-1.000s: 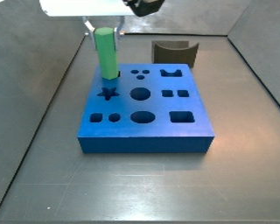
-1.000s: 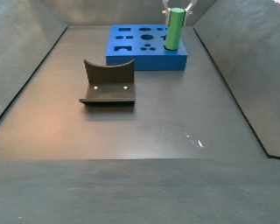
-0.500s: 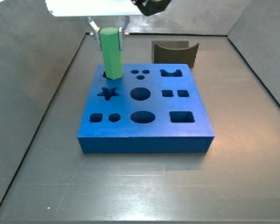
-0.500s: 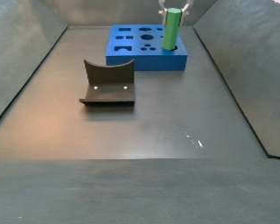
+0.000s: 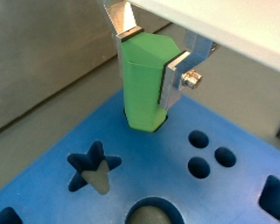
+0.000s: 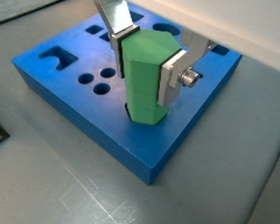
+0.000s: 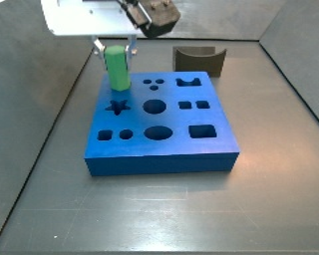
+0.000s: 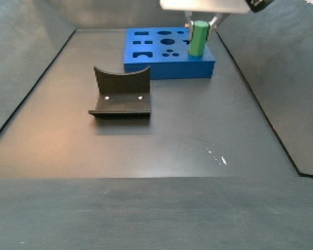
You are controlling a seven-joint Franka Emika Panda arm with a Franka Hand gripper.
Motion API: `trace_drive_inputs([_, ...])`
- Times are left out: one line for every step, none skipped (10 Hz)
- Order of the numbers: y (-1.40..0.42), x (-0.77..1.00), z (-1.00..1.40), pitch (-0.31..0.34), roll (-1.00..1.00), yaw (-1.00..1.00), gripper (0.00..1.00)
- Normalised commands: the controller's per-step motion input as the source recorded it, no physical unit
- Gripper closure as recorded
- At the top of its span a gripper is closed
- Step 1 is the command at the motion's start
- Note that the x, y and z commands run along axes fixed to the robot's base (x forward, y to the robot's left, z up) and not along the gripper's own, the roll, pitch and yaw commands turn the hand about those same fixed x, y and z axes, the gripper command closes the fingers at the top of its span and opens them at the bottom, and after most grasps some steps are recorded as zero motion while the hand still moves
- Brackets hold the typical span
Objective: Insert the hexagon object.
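Observation:
The hexagon object [image 5: 145, 83] is a bright green peg, held upright between my gripper's [image 5: 150, 48] silver fingers [image 5: 177, 75]. It also shows in the other wrist view [image 6: 147, 80], with the gripper [image 6: 146, 45] shut on its upper half. Its lower end stands at the top face of the blue block [image 6: 70, 80], near one corner, and seems partly sunk into a hole there. In both side views the peg [image 7: 117, 69] [image 8: 198, 38] stands upright at a corner of the block under the gripper [image 7: 116, 45].
The block's top has several shaped holes, among them a star hole [image 5: 94, 165] next to the peg. A dark grey curved block [image 7: 199, 61] [image 8: 121, 93] stands on the floor apart from the blue block. Grey walls ring the floor.
The gripper has moved down with the peg. Less of the peg shows above the block now than in the earlier frames.

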Motion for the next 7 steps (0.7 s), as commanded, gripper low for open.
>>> trace_drive_inputs([0.0,0.01,-0.4,-0.116,0.0,0.0,1.0])
trace_drive_inputs([0.0,0.0,-0.37,-0.1,0.0,0.0,1.0])
trace_drive_inputs([0.0,0.0,-0.36,-0.119,0.0,0.0,1.0])
trace_drive_inputs([0.0,0.0,-0.32,-0.091,0.0,0.0,1.0])
trace_drive_inputs([0.0,0.0,-0.08,-0.121,-0.04,0.0,1.0])
trace_drive_inputs([0.0,0.0,0.0,0.0,-0.01,0.0,1.0])
trace_drive_inputs([0.0,0.0,0.0,0.0,0.0,0.0,1.0])
